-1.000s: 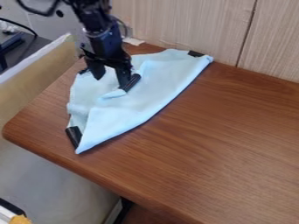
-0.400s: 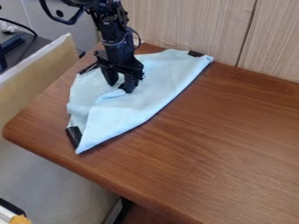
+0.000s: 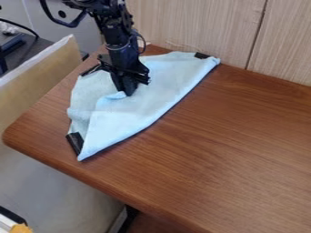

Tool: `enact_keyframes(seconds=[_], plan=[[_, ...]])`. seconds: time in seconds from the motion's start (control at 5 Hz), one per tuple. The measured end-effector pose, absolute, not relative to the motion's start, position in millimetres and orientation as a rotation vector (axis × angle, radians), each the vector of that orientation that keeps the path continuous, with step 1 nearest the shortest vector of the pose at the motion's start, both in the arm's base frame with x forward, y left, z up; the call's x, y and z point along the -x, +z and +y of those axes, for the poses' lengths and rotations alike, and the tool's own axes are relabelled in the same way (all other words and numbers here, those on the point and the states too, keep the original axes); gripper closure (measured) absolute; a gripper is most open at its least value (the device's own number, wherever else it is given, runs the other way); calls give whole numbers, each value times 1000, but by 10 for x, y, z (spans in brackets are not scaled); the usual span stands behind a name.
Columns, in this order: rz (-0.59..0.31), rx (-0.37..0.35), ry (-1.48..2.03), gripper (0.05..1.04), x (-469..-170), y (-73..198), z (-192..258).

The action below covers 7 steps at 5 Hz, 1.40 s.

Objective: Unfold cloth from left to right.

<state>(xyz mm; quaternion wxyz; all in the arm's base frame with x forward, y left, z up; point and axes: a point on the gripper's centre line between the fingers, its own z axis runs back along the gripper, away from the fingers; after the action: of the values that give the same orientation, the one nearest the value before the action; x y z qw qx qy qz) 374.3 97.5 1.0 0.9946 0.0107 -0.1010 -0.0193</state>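
the claw (image 3: 128, 93) is pinched narrow on the raised fold (image 3: 114, 96) of the cloth (image 3: 124, 116), folded at the surface's (image 3: 213, 154) far left; likely light and limp, it seems best held by that fold.

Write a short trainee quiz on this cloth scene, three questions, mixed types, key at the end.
1. Where is the gripper closed on the cloth?
(a) At a fold near its middle
(b) At its lowest corner
(c) At its far right corner

2. True or false: the cloth lies fully flat, with no folds.

3. Fill in: the patch near the cloth's far right corner is ____.

Key: 1 a; 2 false; 3 black
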Motion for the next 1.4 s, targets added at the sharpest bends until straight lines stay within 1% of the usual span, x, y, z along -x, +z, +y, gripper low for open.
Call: enact_keyframes(seconds=[0.2,0.4,0.6,0.8,1.0,1.2,1.4], plan=[[-196,-3,-38,993,-3701,23,938],[-200,23,-16,1008,-3607,117,932],[-210,50,-11,1010,-3563,339,852],[-262,55,3,1010,-3438,786,753],[-311,81,-8,1010,-3327,1010,478],[-311,144,-87,1011,-3280,961,58],[-300,181,-153,1011,-3200,844,-320]])
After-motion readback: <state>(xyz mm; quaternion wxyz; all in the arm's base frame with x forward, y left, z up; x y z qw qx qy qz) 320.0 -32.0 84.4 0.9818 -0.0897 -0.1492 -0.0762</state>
